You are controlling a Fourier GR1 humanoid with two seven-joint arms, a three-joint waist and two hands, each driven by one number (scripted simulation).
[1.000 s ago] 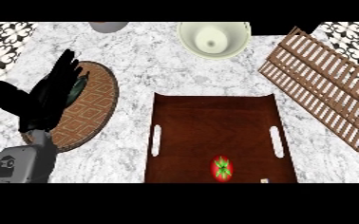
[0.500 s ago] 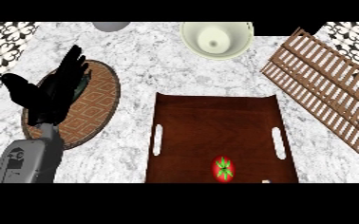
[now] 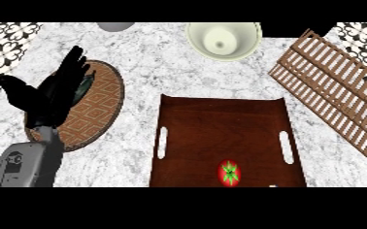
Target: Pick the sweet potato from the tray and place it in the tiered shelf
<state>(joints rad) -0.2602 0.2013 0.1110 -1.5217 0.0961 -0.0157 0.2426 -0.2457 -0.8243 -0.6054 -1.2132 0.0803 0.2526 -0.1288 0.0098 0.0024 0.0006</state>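
Observation:
A round red thing with a green star-shaped top [image 3: 229, 172] lies near the front edge of the dark brown tray [image 3: 215, 121]; no sweet potato shows elsewhere on the tray. The wooden slatted shelf [image 3: 326, 85] lies at the right, its near side beside the tray's right edge. My left hand [image 3: 54, 94] is open at the far left, fingers spread and pointing up, over a round woven mat [image 3: 97, 111], well apart from the tray. My right hand does not show.
A cream bowl [image 3: 224, 40] stands at the back, behind the tray. A grey round object [image 3: 114, 26] is cut off at the back left. A dark thing [image 3: 89, 80] peeks from under my left fingers on the mat.
My left hand has edged slightly up and to the right over the mat. The tray and the red thing have not moved.

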